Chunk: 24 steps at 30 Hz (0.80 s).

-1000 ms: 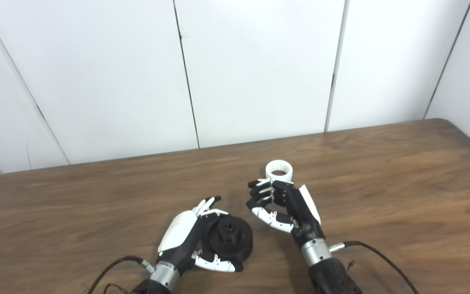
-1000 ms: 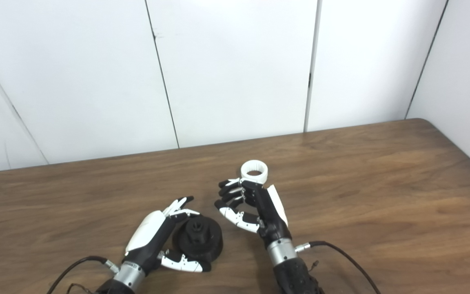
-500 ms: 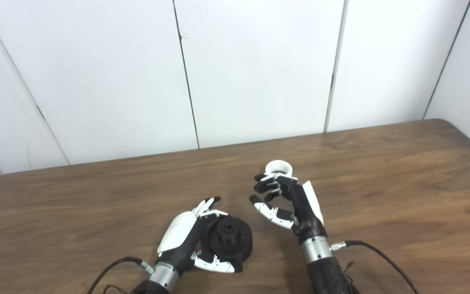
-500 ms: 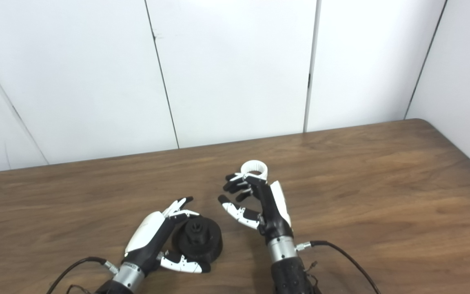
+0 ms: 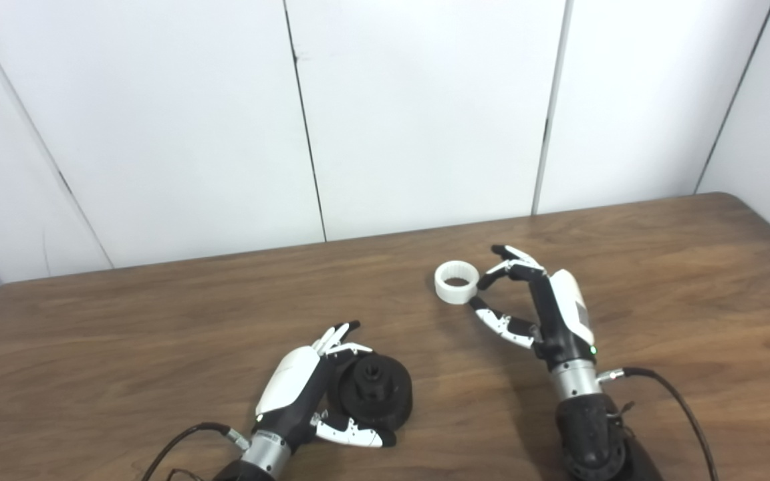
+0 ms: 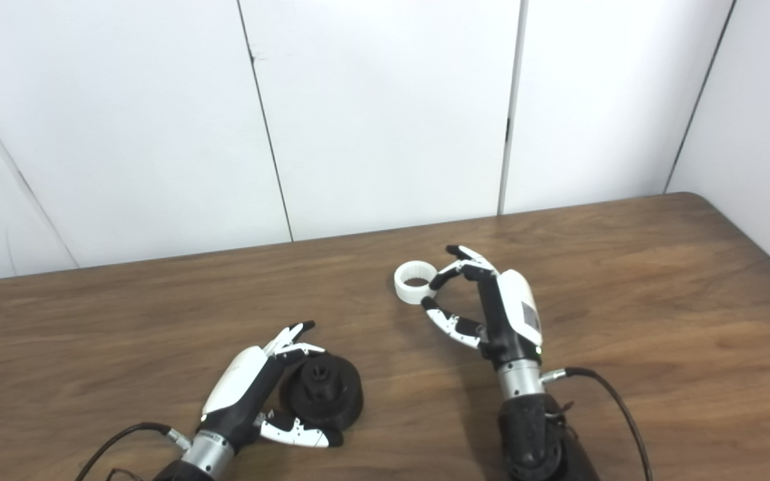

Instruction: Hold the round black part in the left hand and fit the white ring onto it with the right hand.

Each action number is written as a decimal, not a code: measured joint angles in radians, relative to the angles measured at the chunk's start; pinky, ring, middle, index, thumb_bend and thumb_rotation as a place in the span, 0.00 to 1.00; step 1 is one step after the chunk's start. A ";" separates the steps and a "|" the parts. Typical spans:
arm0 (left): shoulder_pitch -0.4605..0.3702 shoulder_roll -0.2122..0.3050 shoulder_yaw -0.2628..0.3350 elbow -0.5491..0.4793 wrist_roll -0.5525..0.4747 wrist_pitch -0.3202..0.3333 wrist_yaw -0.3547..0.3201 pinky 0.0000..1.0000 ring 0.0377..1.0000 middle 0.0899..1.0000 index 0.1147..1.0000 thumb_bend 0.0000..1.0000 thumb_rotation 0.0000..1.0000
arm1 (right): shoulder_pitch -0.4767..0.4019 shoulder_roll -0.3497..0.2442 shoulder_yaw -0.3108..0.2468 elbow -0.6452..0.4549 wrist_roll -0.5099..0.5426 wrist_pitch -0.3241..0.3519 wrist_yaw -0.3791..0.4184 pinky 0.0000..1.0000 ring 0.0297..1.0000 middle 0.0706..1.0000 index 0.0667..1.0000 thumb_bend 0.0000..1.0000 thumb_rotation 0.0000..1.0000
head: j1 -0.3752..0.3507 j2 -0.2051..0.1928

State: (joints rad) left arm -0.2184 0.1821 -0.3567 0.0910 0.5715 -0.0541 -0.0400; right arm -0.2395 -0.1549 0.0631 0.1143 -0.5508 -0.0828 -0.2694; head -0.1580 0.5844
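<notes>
Left eye view shows a brown wooden desk (image 5: pixel 659 267) set against white wall panels (image 5: pixel 425 113), with both arms coming in from the bottom edge. The left hand (image 5: pixel 295 381) lies low on the near part of the desk, its white back turned up. Its fingers (image 5: pixel 339 334) curl round the far side of the round black part (image 5: pixel 375 394) while the thumb (image 5: pixel 351 435) presses along the near side, so the hand is clamped on that part. The black part sits on the desk with a raised hub at its centre pointing up.

The right hand (image 5: pixel 545 310) stands further back and to the right, wrist low and palm facing left. Its fingers (image 5: pixel 515 264) and thumb (image 5: pixel 502 324) are spread apart in an open curve and grip nothing. The white ring (image 5: pixel 456 282) lies flat on the desk just left of that hand, its hole facing up and fine ridges showing on the inner wall. The thumb tip comes very near the ring's near-right edge; from these views it is hard to say whether it touches, though it looks just clear. The upper fingers reach beside the ring's right side and do not close on it.

The ring and the black part are well apart, the ring further back and to the right. A black cable (image 5: pixel 679 414) runs from the right wrist toward the bottom edge, and another cable (image 5: pixel 184 437) trails from the left wrist.
</notes>
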 measured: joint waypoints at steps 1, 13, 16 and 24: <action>0.001 0.000 0.001 0.000 0.000 -0.001 0.000 0.98 1.00 0.98 0.54 0.95 0.22 | -0.002 -0.006 0.000 0.000 -0.002 0.011 0.012 0.73 0.86 0.87 0.59 0.56 0.26 | 0.000 0.002; 0.002 -0.003 0.006 0.000 0.000 0.003 -0.008 0.98 1.00 0.98 0.55 0.95 0.23 | -0.141 -0.158 0.060 0.045 -0.089 0.150 0.188 0.89 0.97 0.96 0.80 0.72 0.49 | 0.014 0.002; 0.002 -0.006 0.006 -0.001 0.000 0.003 -0.008 0.98 1.00 0.98 0.55 0.95 0.22 | -0.164 -0.178 0.086 0.100 -0.107 0.167 0.217 0.91 0.98 0.97 0.82 0.77 0.52 | 0.015 0.002; 0.002 -0.005 0.008 -0.001 0.000 0.003 -0.009 0.98 1.00 0.98 0.54 0.95 0.23 | -0.242 -0.195 0.136 0.215 -0.127 0.189 0.274 0.93 0.99 0.97 0.86 0.88 0.56 | 0.025 0.003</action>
State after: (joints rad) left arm -0.2160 0.1767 -0.3486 0.0898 0.5712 -0.0513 -0.0492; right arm -0.4817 -0.3501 0.1993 0.3295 -0.6777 0.1063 0.0047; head -0.1335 0.5875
